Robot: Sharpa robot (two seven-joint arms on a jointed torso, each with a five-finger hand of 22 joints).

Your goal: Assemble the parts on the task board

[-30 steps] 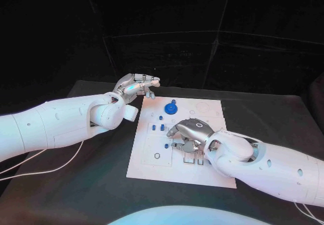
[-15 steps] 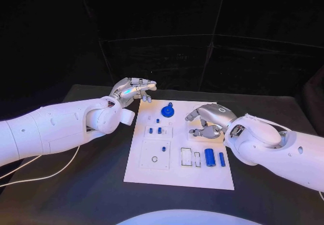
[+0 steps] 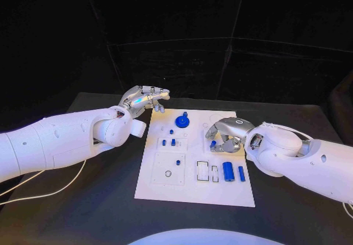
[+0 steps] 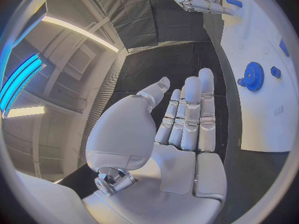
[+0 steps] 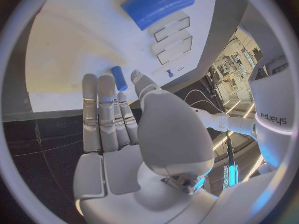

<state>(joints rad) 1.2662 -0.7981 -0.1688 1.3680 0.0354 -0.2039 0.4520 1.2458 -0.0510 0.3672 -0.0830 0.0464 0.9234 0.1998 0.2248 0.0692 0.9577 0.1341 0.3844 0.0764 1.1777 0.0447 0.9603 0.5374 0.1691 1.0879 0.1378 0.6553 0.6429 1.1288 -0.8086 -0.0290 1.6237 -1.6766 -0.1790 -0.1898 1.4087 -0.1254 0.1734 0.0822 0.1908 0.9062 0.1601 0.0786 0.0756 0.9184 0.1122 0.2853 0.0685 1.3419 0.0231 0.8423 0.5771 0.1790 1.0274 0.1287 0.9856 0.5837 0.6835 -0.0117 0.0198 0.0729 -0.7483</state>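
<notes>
Fingers [image 5: 106,102] just beside blue peg [image 5: 119,78]

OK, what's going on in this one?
A two-armed robot is assembling small blue parts on a white task board on a black table. Its right hand hovers over the board's right side with a small blue peg lying at its fingertips; whether it grips the peg is unclear. The left hand is off the board's far left corner, holding nothing. A blue gear sits near the far edge, and a blue cylinder lies near the right edge.
</notes>
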